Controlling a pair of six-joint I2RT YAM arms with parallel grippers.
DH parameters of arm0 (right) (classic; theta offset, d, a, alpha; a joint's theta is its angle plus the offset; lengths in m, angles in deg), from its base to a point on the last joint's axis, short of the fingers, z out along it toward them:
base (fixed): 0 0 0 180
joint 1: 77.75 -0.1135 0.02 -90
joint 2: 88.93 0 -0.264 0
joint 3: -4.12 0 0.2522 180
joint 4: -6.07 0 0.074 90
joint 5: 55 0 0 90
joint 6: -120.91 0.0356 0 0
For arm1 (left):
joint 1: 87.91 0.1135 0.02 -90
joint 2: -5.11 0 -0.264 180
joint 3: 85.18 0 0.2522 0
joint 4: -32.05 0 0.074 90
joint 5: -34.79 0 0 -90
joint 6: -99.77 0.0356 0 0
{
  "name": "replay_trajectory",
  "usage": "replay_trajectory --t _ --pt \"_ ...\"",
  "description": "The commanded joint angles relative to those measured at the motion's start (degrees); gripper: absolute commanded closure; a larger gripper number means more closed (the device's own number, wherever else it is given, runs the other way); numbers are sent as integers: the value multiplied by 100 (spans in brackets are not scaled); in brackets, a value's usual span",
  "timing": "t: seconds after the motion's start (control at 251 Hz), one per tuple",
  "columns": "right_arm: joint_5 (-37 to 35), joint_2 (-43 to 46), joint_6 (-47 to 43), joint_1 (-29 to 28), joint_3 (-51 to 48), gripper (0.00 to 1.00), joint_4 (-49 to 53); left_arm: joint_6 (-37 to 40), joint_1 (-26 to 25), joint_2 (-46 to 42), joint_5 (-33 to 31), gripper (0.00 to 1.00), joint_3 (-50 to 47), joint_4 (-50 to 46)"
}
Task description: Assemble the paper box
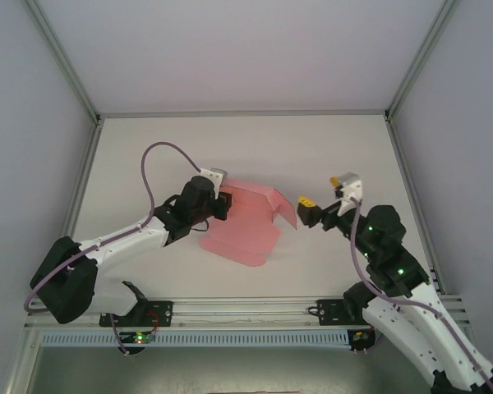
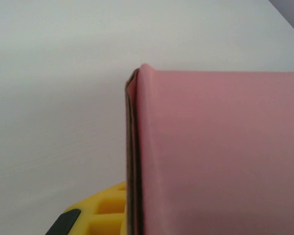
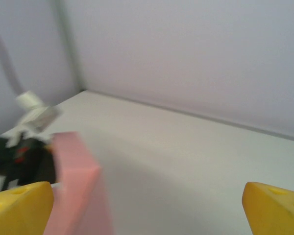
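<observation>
Firmly, left end effector (image 1: 223, 203) clamps paper box (image 1: 242, 231) edge; right end effector (image 1: 320, 194) spread apart nearby.

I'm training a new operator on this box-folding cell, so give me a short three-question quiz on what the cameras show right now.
1. True or false: the right gripper is open, its fingers wide apart.
2. Which one grips the paper box? A: the left gripper. B: the right gripper. C: neither.
3. Fill in: the paper box is coloured ___.

Key: 1 true; 2 A; 3 pink.
</observation>
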Motion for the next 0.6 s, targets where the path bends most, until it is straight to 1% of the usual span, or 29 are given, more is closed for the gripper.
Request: replay_trajectory --t 0.0,0.036,0.112,0.156,0.247,0.283,0.371,0.475,0.595 --pt "-982 56 262 446 74 2 905 169 -32 -260 -187 100 -90 133" --pt "-692 -27 214 594 93 2 1051 151 -38 -291 -223 100 -90 105" --pt "319 -392 88 778 68 5 1087 149 -36 -335 -218 100 -73 54" --pt "896 -649 24 779 51 7 992 125 -38 -358 -243 100 -73 54" --pt "2328 -1071 -233 736 14 12 674 126 -35 -372 -262 100 -63 45" --pt "2717 -1173 -297 678 -8 12 526 132 -39 -367 -265 100 -64 37" --pt "3133 -1267 -413 519 -53 14 292 149 -37 -367 -271 100 -63 11" --pt "3277 -1377 -390 398 -169 14 9 160 -37 -359 -257 100 -64 31" --pt "3508 -1842 -487 221 -152 15 -204 177 -38 -326 -63 100 -39 100"
